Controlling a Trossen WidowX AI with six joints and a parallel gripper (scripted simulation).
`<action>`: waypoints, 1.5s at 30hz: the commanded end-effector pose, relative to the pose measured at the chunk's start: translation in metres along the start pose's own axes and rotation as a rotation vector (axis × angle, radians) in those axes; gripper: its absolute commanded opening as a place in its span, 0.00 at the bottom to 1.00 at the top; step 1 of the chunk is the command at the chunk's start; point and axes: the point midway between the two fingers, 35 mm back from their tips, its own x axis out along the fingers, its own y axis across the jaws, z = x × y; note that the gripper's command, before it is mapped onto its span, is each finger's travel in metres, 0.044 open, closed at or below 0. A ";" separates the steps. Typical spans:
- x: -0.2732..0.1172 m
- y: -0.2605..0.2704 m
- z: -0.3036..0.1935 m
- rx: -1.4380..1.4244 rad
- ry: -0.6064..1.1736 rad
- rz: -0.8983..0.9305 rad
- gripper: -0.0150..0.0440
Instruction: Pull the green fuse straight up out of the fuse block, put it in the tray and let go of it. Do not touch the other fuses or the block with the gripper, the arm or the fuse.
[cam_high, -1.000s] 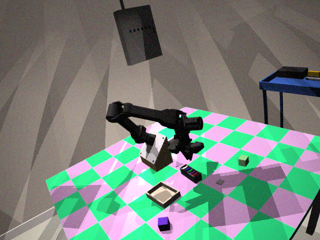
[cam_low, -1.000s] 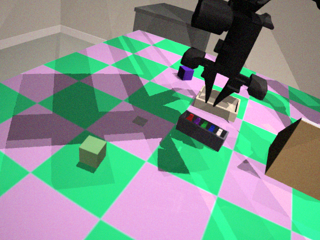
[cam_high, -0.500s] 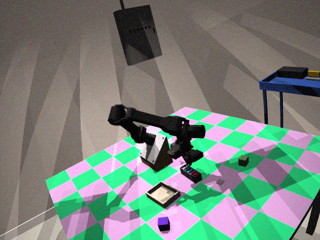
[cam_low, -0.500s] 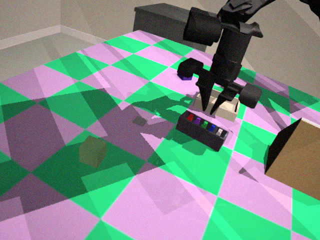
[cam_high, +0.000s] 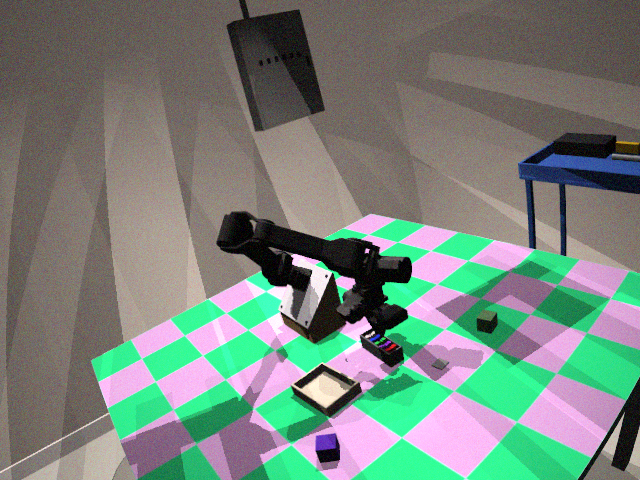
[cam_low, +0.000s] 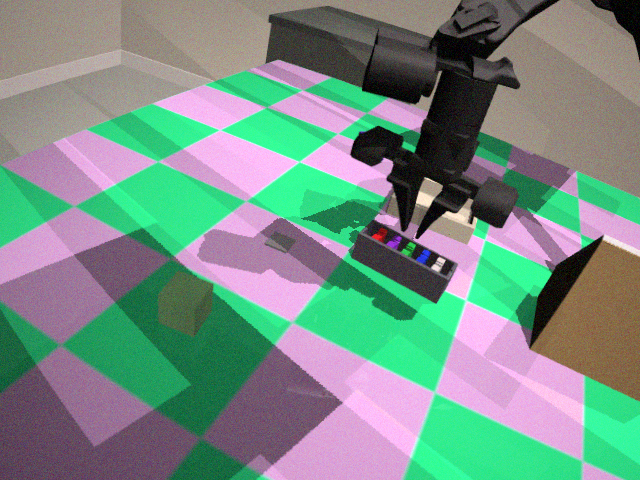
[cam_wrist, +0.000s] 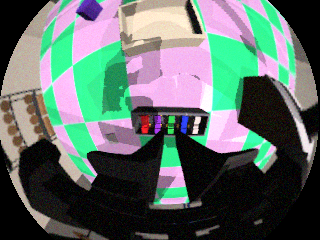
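The green fuse (cam_low: 409, 248) (cam_wrist: 171, 120) stands in the middle slot of the dark fuse block (cam_high: 379, 353) (cam_low: 397, 269) (cam_wrist: 172, 110), between the purple fuse (cam_low: 394, 241) (cam_wrist: 158, 121) and the blue fuse (cam_low: 423, 256) (cam_wrist: 184, 122). A red and a white fuse stand at the ends. My gripper (cam_low: 411, 233) (cam_wrist: 169, 133) points down over the block, its fingers a small way apart with nothing between them. The tips look close above the fuses; the exact height is hard to tell. The beige tray (cam_high: 324, 390) (cam_low: 450, 227) (cam_wrist: 156, 25) is empty beside the block.
A purple cube (cam_high: 327, 447) (cam_wrist: 89, 9) lies beyond the tray. An olive cube (cam_high: 486, 321) (cam_low: 184, 303) and a small flat grey piece (cam_high: 439, 364) (cam_low: 280, 241) lie on the block's other side. The arm's wedge-shaped mount (cam_high: 326, 310) (cam_low: 589, 315) stands near the block's white-fuse end.
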 end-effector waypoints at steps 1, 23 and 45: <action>0.007 -0.002 0.001 -0.005 -0.007 -0.007 0.38; 0.017 -0.004 0.001 -0.005 -0.008 -0.007 0.38; 0.027 -0.004 0.001 -0.005 -0.008 -0.007 0.38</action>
